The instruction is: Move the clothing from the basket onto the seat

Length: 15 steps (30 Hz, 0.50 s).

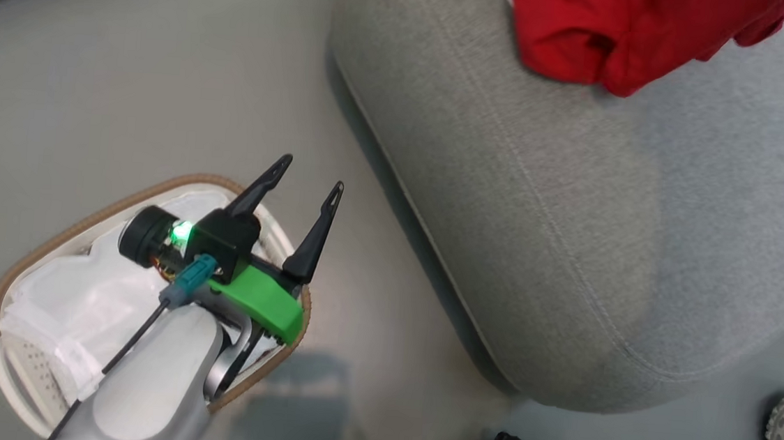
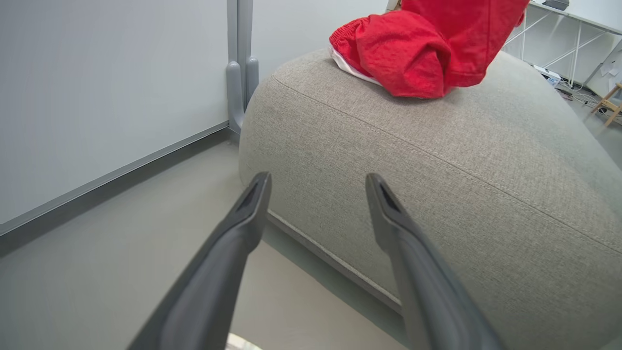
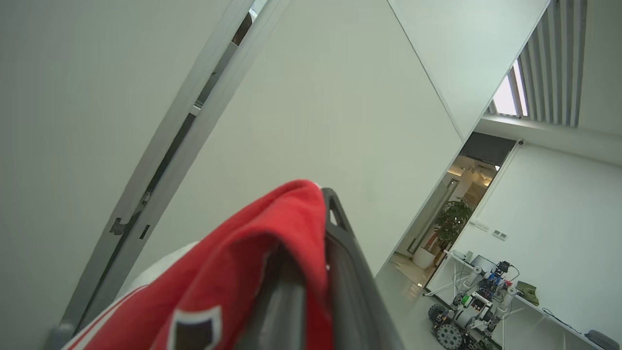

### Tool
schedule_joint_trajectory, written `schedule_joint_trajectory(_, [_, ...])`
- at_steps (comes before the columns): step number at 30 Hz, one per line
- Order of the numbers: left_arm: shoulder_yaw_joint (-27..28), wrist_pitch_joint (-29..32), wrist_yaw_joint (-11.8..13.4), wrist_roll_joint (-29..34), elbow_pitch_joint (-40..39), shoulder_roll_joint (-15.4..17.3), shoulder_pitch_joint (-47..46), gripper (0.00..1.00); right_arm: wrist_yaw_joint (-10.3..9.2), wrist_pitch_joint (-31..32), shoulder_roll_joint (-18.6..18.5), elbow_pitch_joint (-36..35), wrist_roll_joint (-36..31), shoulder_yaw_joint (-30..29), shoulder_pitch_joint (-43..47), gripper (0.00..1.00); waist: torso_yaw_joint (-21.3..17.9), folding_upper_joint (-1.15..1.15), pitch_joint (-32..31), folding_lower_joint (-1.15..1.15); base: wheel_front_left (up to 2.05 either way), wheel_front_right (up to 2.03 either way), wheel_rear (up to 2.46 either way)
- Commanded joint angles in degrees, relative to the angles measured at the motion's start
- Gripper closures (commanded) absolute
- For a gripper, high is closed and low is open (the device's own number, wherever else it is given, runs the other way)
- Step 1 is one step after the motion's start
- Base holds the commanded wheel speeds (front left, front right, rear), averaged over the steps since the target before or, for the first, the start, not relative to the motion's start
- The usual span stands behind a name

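- Red jersey clothing [image 1: 623, 35] with white trim lies bunched on the far top of the large grey woven-fabric seat [image 1: 538, 224], well apart from the basket.
- On one fold of the clothing, the right gripper [image 3: 317, 198] has its dark fingers pressed together.
- Over the off-white perforated plastic basket [image 1: 30, 366] with a brown woven rim, the left gripper [image 1: 312, 173] holds its fingers spread, nothing between them.
- Inside the basket sits a white fabric liner [image 1: 78, 293]; the basket stands on the grey floor [image 1: 130, 73] near the seat.

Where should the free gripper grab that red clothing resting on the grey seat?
Probably the rounded, bunched fold of the red clothing that bulges toward the left gripper. It stands proud of the seat, so the open gripper could come in level from the cushion's near edge and close across it.
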Motion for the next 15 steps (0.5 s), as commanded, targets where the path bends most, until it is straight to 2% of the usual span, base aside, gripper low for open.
schedule_joint_trajectory(1, [-0.19, 0.02, -0.25, -0.36, -0.55, 0.42, -1.76, 0.0, -0.08, -0.04, 1.16, 1.76, -0.69, -0.75, 1.88, 1.0, 4.61, -0.01, 4.7, 0.0, 0.0, 0.0, 0.0])
schedule_joint_trajectory(9, [-0.89, 0.02, -0.25, -0.91, -1.96, 1.1, -4.19, 0.0, -0.08, -0.13, 7.66, 10.22, -2.85, -7.35, 12.94, 1.0, 7.69, -0.01, 7.67, 0.0, 0.0, 0.0, 0.0])
schedule_joint_trajectory(11, [-0.97, 0.02, -0.25, -0.86, -1.91, 1.08, -4.4, 0.0, -0.08, -0.14, 8.86, 11.5, -2.99, -8.57, 15.45, 0.92, 7.95, -0.01, 7.65, 0.0, 0.0, 0.0, 0.0])
schedule_joint_trajectory(12, [-0.99, 0.02, -0.25, -0.87, -1.97, 0.98, -4.56, 0.0, -0.08, -0.14, 9.45, 11.9, -2.97, -9.27, 16.72, 0.76, 8.03, -0.01, 7.48, 0.0, 0.0, 0.0, 0.0])
schedule_joint_trajectory(13, [-0.99, 0.02, -0.25, -0.87, -2.04, 0.88, -4.59, 0.0, -0.08, -0.14, 9.9, 12.2, -3.05, -9.67, 17.78, 0.67, 8.04, -0.01, 7.23, 0.0, 0.0, 0.0, 0.0])
schedule_joint_trajectory(15, [-1.05, 0.02, -0.25, -0.8, -2.15, 0.56, -4.38, 0.0, -0.08, -0.13, 10.8, 12.07, -2.77, -10.64, 20.09, 0.34, 7.94, -0.01, 6.39, 0.0, 0.0, 0.0, 0.0])
